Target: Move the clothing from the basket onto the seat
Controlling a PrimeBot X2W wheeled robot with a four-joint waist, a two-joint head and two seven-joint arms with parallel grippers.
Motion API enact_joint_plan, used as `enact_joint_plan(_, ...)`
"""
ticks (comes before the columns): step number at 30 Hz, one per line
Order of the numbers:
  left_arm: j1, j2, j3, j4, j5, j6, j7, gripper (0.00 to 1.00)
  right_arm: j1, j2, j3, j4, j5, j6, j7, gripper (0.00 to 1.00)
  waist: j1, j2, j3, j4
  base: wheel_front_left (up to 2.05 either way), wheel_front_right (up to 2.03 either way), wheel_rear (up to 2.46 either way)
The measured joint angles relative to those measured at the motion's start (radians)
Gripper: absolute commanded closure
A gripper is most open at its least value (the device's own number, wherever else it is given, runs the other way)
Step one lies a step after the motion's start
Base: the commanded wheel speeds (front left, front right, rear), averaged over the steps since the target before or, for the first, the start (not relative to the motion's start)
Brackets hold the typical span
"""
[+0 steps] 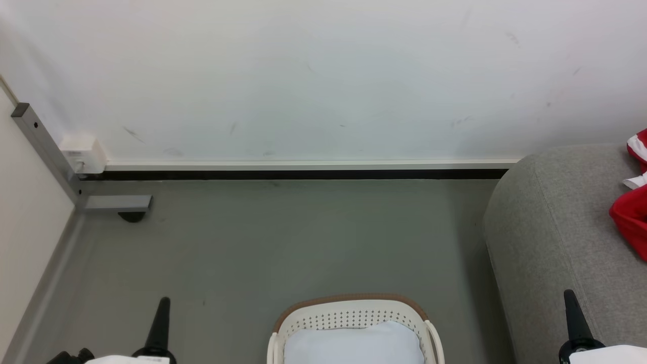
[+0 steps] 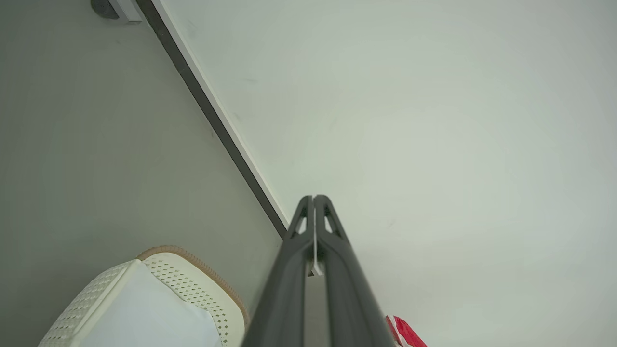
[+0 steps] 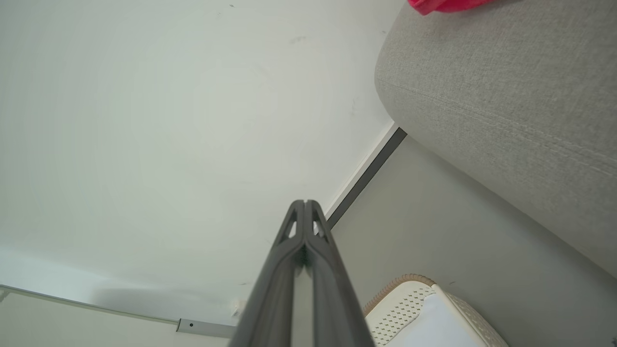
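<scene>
The red white-trimmed jersey (image 1: 631,217) lies on the grey fabric sofa (image 1: 546,242). The left claw (image 1: 163,306) and right claw (image 1: 569,296) are pressed together, empty. I think the moving is done.

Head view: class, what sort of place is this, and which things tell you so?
Probably a living-room corner, perhaps a mock-up: a grey fabric sofa with a red jersey lying on it, and a laundry basket on the grey floor by a plain white wall.
</scene>
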Motion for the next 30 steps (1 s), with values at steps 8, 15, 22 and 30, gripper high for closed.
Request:
enact_joint_plan(8, -0.014, 0.001, 0.007, 0.000, -0.078, -0.005, 0.023, 1.00, -0.004, -0.001, -0.007, -0.012, 0.080, 0.000, 0.021, 1.00, 0.0000, 0.0000, 0.001, 0.005, 0.00, 0.00, 0.00)
enact_joint_plan(15, -0.022, 0.001, 0.012, 0.001, -0.139, -0.012, 0.037, 1.00, -0.010, -0.001, -0.013, -0.026, 0.143, 0.000, 0.038, 1.00, 0.0000, 0.0000, 0.003, 0.010, 0.00, 0.00, 0.00)
enact_joint_plan(22, -0.030, 0.001, 0.016, 0.001, -0.199, -0.015, 0.053, 1.00, -0.014, -0.002, -0.018, -0.035, 0.204, 0.000, 0.050, 1.00, 0.0000, 0.0000, 0.004, 0.015, 0.00, 0.00, 0.00)
enact_joint_plan(30, -0.040, 0.002, 0.021, 0.002, -0.261, -0.022, 0.068, 1.00, -0.017, -0.003, -0.023, -0.047, 0.267, 0.000, 0.067, 1.00, 0.0000, 0.0000, 0.005, 0.020, 0.00, 0.00, 0.00)
